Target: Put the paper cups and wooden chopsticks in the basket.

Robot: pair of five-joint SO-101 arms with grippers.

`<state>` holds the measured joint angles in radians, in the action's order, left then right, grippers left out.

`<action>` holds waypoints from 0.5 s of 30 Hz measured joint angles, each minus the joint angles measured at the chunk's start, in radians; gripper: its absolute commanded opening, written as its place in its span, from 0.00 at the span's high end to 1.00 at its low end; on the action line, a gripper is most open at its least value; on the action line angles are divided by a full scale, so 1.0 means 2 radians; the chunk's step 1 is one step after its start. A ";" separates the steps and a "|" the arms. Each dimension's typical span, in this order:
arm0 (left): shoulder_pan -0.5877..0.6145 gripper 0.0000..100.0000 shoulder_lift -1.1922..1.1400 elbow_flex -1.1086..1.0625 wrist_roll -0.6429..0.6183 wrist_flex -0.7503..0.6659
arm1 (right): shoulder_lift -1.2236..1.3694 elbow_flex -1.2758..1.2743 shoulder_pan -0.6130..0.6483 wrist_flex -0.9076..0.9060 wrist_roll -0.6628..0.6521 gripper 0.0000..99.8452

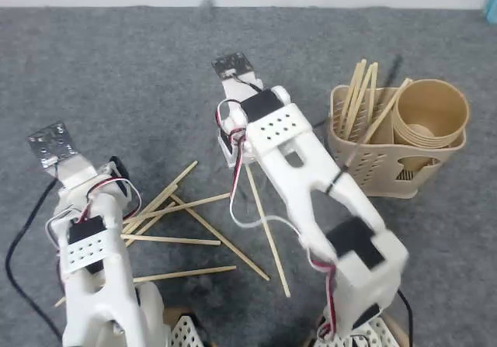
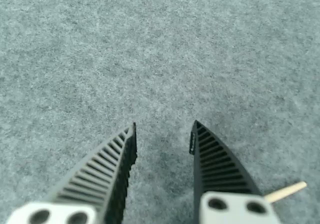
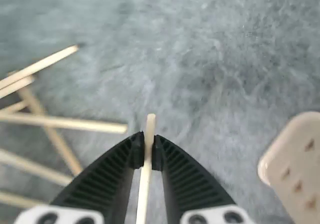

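From above, my right hand (image 1: 231,147) sits apart from the beige slotted plastic basket (image 1: 373,172). Left wrist: my left hand (image 2: 164,134) gapes, empty. Right wrist: it clamps a pale wooden chopstick (image 3: 150,121) near its tip; I'd lift slowly, avoiding swing.

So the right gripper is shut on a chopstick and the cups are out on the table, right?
No: the right gripper is shut on a chopstick, but the cups stand in the basket, as the high view shows.

White arms (image 1: 303,161), black ribbed end effectors (image 2: 165,125) (image 3: 148,136)
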<state>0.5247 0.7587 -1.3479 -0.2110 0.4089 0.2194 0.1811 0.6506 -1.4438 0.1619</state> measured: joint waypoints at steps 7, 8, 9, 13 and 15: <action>0.000 0.83 0.000 0.000 0.000 0.000 | -0.136 0.000 0.031 -0.084 -0.002 0.99; 0.000 0.83 0.000 0.000 0.000 0.000 | -0.157 0.000 0.035 -0.094 -0.008 0.99; 0.000 0.83 0.000 0.000 0.000 0.000 | -0.179 0.000 0.038 -0.104 -0.018 0.99; 0.000 0.83 0.000 0.000 0.000 0.000 | -0.266 0.000 0.054 -0.140 -0.049 0.99; 0.000 0.83 0.000 0.000 0.000 0.000 | -0.311 0.000 0.053 -0.147 -0.064 0.99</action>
<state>0.5247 0.7587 -1.3479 -0.2110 0.4089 -0.4020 0.1811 0.7564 -1.7369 0.0330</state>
